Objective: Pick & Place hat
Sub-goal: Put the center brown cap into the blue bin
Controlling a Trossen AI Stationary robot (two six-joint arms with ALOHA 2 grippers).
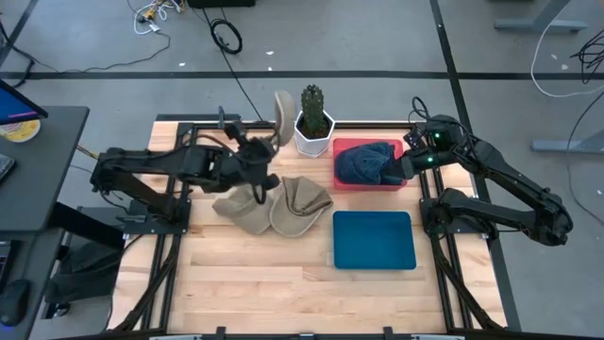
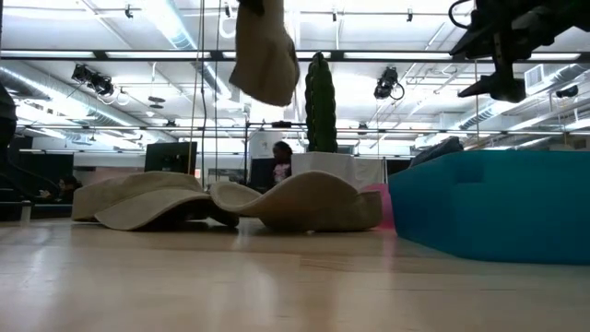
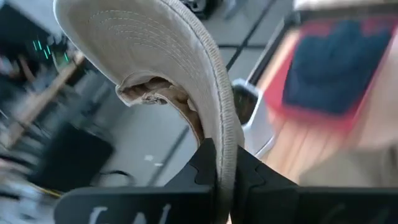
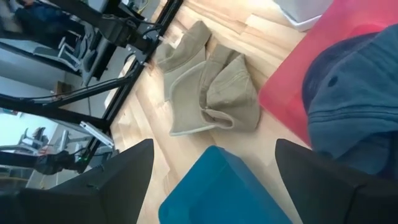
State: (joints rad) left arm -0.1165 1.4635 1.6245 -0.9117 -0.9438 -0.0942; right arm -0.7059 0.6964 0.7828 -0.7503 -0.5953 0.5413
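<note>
High view shows my left claw (image 1: 267, 144) clamped on a beige hat (image 1: 281, 111) lifted beside the cactus pot (image 1: 312, 133), so I'd carry it level toward the red bin (image 1: 347, 178), where my right claw (image 1: 408, 159) hovers open.

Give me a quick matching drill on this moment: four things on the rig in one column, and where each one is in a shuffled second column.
Things:
1. lifted tan hat
2. dark blue hat
3. two tan hats
4. cactus

Places:
A. lying flat on the wooden table, left of the blue bin
B. in the white pot at the table's far edge
C. pinched by its brim in the left gripper, up in the air
D. in the red bin, by the right gripper

Pairs: 1-C, 2-D, 3-A, 4-B
</note>
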